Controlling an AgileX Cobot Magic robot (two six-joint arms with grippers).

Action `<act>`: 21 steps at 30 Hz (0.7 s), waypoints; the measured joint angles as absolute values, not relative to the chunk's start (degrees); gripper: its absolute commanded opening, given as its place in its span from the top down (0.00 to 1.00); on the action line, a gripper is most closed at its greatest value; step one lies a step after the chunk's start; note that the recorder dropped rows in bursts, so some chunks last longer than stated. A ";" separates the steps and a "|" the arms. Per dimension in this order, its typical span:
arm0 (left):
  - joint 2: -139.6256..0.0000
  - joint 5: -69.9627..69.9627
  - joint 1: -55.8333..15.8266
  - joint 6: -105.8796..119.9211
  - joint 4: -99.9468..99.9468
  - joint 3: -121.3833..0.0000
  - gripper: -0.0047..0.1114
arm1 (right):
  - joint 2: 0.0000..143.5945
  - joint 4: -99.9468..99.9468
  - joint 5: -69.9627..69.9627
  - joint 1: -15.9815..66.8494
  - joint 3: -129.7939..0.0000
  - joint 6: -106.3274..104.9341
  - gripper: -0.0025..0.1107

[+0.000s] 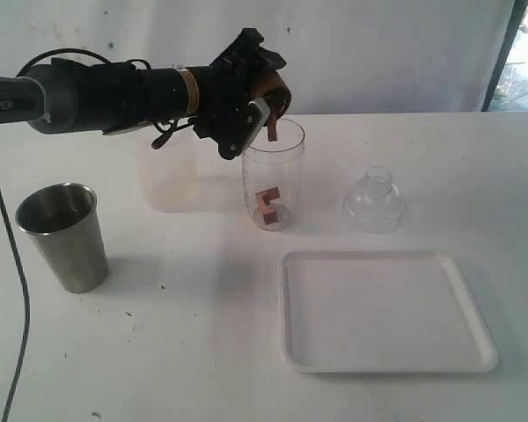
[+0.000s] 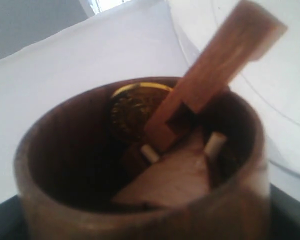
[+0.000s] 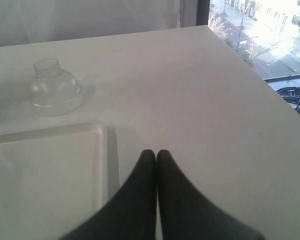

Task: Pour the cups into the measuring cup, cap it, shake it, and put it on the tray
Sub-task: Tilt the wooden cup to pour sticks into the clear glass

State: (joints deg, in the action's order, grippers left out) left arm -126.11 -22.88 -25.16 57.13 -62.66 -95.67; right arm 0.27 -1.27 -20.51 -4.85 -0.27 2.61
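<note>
My left gripper (image 1: 257,104) is shut on the small brown wooden cup (image 1: 279,88), which it holds tipped over the rim of the clear measuring cup (image 1: 274,156). A wooden stick (image 1: 272,129) slides out of it, and wooden pieces (image 1: 267,205) lie at the measuring cup's bottom. In the left wrist view the wooden cup (image 2: 50,165) fills the frame, with the stick (image 2: 215,65) and a gold coin (image 2: 135,107) inside. The steel tumbler (image 1: 63,236) stands at the left, the frosted cup (image 1: 167,171) behind the arm. The white tray (image 1: 383,309) lies front right. My right gripper (image 3: 156,154) is shut and empty beside the tray (image 3: 102,132).
A small clear dome lid (image 1: 374,200) sits on the table behind the tray, also in the right wrist view as the dome lid (image 3: 55,90). The table's edge (image 3: 270,85) runs along a window. A black cable (image 1: 9,290) hangs at the far left.
</note>
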 measured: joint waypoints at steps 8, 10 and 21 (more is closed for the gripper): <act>-126.11 -24.29 -25.16 59.79 -61.48 -95.67 0.96 | 0.27 -1.27 -20.51 -4.85 -0.27 2.61 0.98; -126.11 -24.69 -25.16 60.15 -61.36 -95.67 0.96 | 0.27 -1.27 -20.51 -4.85 -0.27 2.61 0.98; -124.54 -23.58 -26.08 64.44 -61.60 -95.67 0.96 | 0.27 -1.27 -20.51 -4.85 -0.27 2.61 0.98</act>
